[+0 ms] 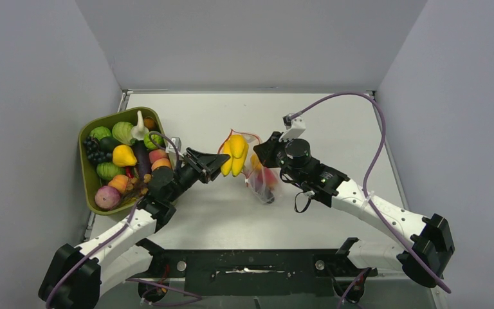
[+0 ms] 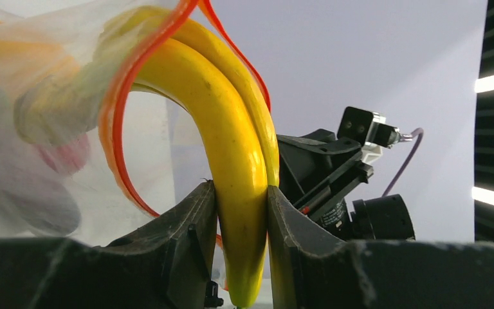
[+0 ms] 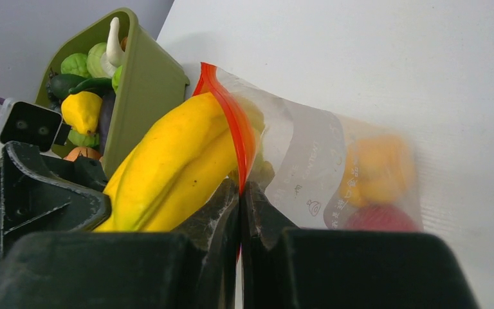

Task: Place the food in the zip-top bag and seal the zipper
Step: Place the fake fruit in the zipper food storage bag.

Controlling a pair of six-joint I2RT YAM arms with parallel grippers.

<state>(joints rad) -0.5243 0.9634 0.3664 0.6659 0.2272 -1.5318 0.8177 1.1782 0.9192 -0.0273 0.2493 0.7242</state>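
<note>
My left gripper is shut on a yellow banana bunch, whose upper end pokes into the mouth of the clear zip-top bag. The bag's red zipper loops around the bananas. My right gripper is shut on the zipper edge and holds the bag up. Inside the bag lie an orange piece, a red piece and a dark one.
An olive-green tray at the left holds several more toy fruits and vegetables, among them a yellow squash and a purple eggplant. Grey walls close the table on three sides.
</note>
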